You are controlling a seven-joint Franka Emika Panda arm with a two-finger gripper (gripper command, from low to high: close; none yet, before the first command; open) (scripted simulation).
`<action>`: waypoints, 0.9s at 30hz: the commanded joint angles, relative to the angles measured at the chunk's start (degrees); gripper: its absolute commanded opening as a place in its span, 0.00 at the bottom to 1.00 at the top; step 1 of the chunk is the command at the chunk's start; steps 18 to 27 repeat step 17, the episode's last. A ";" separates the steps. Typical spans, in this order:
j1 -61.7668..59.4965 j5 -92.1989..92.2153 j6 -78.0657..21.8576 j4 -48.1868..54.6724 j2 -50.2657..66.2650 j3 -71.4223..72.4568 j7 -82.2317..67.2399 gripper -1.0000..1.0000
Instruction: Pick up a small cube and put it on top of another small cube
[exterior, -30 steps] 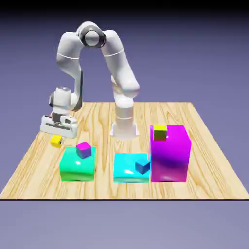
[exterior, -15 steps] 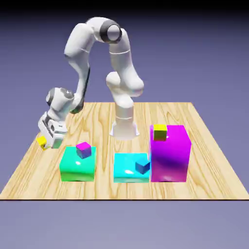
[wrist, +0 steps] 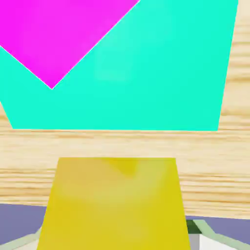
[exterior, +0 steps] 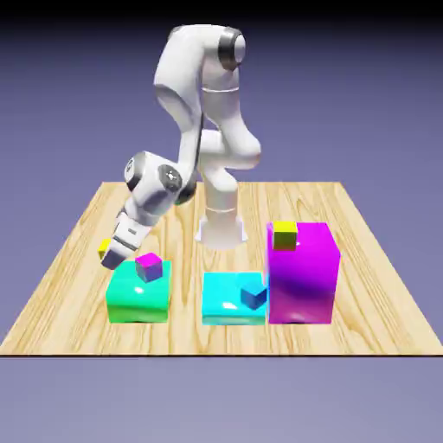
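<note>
One tiny yellow cube (exterior: 105, 248) rides in the gripper (exterior: 111, 253), low over the table (exterior: 60, 285) toward the exterior view's left. Fingers pinched tight on it, closed as far as the cube allows; in the hand view it fills the bottom middle (wrist: 113, 205) and hides both tips. Cube is off the wood, carried, not resting.

Just right of it: green block (exterior: 137, 298) with the magenta-purple small cube (exterior: 149, 267) sitting on its top face near the back. Hand view looks onto the same pair, the green top (wrist: 161, 83) with the magenta corner (wrist: 58, 34) at upper left. Judgement: the hand is tilted in toward this block because the magenta cube is the likely landing spot.

Further right: cyan block (exterior: 227, 298) with a small blue cube (exterior: 253, 296) at its front right corner, then the tall magenta block (exterior: 303, 272), touching or just beside it, carrying a slightly larger yellow cube (exterior: 285, 234) on its front left corner.

Room: open wood to the left of and behind the green block, nothing crowding the hand. The magenta cube's top is small, so the yellow one needs to clear its near edge from above and sit centred; an off-centre release would likely tip it onto the green face.
</note>
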 commanded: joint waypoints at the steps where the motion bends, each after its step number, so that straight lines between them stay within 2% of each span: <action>1: 1.00 1.23 -2.25 -0.01 -0.53 0.23 2.56 0.00; 8: 11.16 10.01 -17.73 -0.25 -4.42 2.74 19.00 0.00; 10: 10.54 9.62 -17.56 -0.80 -5.27 4.26 18.07 0.00; 14: 7.54 3.10 -9.20 -3.78 0.35 1.36 22.44 0.00; 15: 7.54 3.10 -9.20 -3.78 0.35 1.36 22.44 1.00; 17: 8.43 5.04 -11.68 -2.90 -1.32 2.23 21.14 1.00; 27: 8.43 5.04 -11.68 -2.90 -1.32 2.23 21.14 1.00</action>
